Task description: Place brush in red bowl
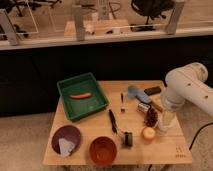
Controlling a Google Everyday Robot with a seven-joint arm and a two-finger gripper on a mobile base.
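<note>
Brush [113,121]: lies flat on the counter [165,150], near its middle, long axis running from the far side toward the near edge; nothing holds it; its near end stops just short of the red bowl [103,150], slightly to the right of the bowl's rim; whether the two touch cannot be told.

Red bowl: upright at the near edge of the counter; inside glossy, nothing seen in it; brush not yet in it.

Adjacent items: small dark block [127,139] just right of the brush's near end; dark maroon plate [66,137] left of the bowl, carrying a white piece [65,146]; green tray [82,95] at the far left, one reddish oblong item [80,95] lying in it; fork [122,101] beyond the brush's far end, apart from it.

Right half: orange round fruit [148,133]; dark red cone-like object [151,116] behind it; a silvery can [143,107], a blue object [134,92] and a black bar [152,91] near the far edge.

Hand [164,125]: at the end of the white arm [186,89], hanging well above the right side of the counter, just beside the orange fruit and well apart from the brush; fingers apart, clamped on nothing that can be seen.
</note>
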